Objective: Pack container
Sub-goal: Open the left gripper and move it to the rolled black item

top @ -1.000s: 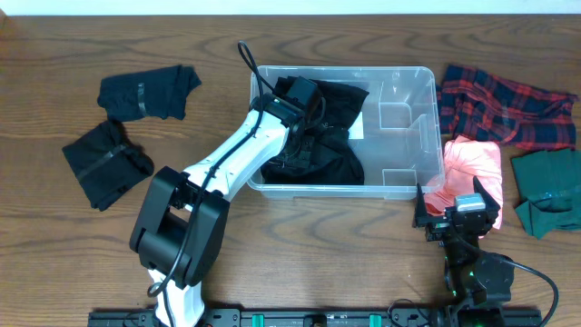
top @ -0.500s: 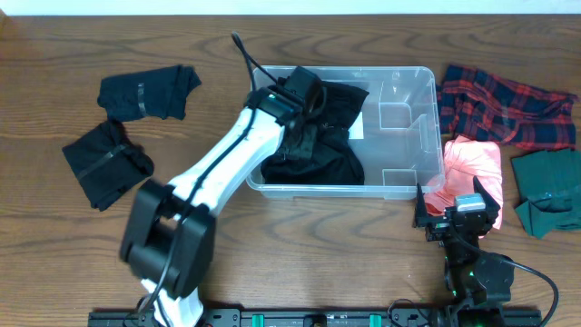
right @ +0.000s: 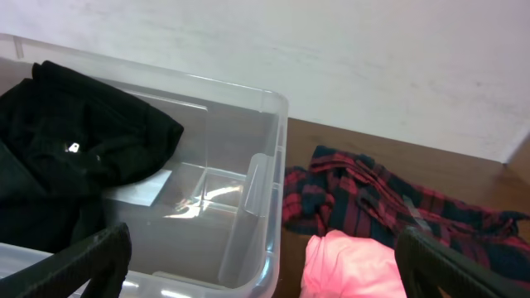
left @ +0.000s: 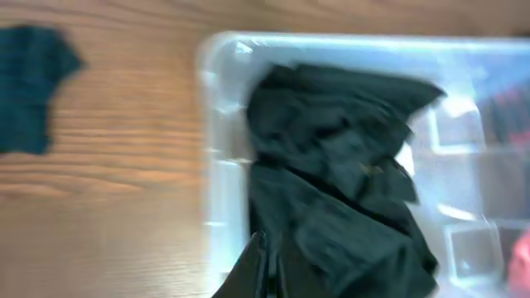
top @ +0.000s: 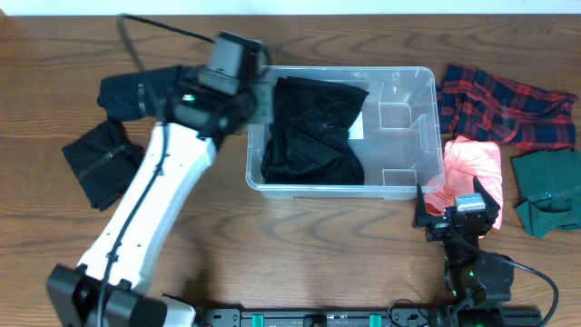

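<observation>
The clear container (top: 413, 86) stands at the table's centre. A crumpled black garment (top: 313, 132) fills its left half and partly covers the white label (top: 359, 123). My left gripper (top: 234, 62) hovers over the container's far left corner. In the left wrist view its fingers (left: 263, 273) look shut with nothing between them, above the black garment (left: 331, 182) and near the container's rim (left: 214, 124). My right gripper (top: 458, 213) rests open and empty near the container's front right corner. In the right wrist view it (right: 265, 277) faces the container (right: 263, 178).
Two black garments (top: 150, 91) (top: 104, 163) lie left of the container. On the right lie a red plaid garment (top: 504, 104), a pink garment (top: 472, 163) and a green one (top: 549, 191). The container's right half has moulded outlines in its floor.
My left arm has lifted out of the container and swung up and to the left. The black garment stays inside. The right arm has not moved.
</observation>
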`<state>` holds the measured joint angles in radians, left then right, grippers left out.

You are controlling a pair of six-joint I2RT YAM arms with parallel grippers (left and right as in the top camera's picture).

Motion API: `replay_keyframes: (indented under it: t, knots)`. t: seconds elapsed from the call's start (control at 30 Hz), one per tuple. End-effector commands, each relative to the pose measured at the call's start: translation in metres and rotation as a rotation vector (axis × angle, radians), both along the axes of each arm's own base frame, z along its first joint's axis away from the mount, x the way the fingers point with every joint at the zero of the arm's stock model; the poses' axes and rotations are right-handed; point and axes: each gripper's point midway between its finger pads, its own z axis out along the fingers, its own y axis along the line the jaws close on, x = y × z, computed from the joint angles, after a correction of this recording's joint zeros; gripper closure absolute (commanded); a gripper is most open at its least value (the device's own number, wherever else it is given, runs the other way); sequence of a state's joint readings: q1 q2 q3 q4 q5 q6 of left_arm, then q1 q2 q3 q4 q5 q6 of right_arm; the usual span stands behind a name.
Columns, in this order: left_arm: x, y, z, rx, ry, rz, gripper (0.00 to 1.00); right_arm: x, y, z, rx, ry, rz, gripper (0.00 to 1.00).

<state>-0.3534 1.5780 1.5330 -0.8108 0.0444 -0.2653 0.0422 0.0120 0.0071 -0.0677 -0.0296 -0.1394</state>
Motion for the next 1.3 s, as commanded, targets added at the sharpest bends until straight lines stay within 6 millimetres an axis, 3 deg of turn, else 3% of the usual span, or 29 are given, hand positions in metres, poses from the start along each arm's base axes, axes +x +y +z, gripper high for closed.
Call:
replay_keyframes:
  t: [0.0, 0.43, 0.63, 0.77, 0.83, 0.9, 0.93, 1.27]
  knots:
    - [0.010, 0.035, 0.016, 0.016, -0.047, 0.095, 0.93, 0.000, -0.002, -0.001, -0.008, 0.001, -0.008, 0.01]
    - [0.005, 0.160, 0.000, 0.040, 0.052, 0.401, 0.93, 0.000, -0.002, -0.001, -0.008, 0.001, -0.008, 0.01]
    - [-0.005, 0.206, -0.008, 0.041, 0.091, 0.520, 0.93, 0.000, -0.002, -0.001, -0.008, 0.001, -0.009, 0.01]
    - [-0.016, 0.234, -0.018, 0.066, 0.129, 0.598, 0.87, 0.000, -0.002, -0.001, -0.008, 0.001, -0.009, 0.01]
    - [-0.022, 0.246, -0.024, 0.090, 0.146, 0.632, 0.83, 0.000, -0.002, -0.001, -0.008, 0.001, -0.009, 0.01]
    - [-0.027, 0.254, -0.028, 0.108, 0.159, 0.658, 0.66, 0.000, -0.002, -0.001, -0.008, 0.001, -0.008, 0.01]
    - [-0.028, 0.257, -0.029, 0.110, 0.163, 0.664, 0.63, 0.000, -0.002, -0.001, -0.008, 0.001, -0.008, 0.01]
    - [-0.038, 0.277, -0.043, 0.188, 0.203, 0.724, 0.45, 0.000, -0.002, -0.001, -0.008, 0.001, -0.009, 0.01]
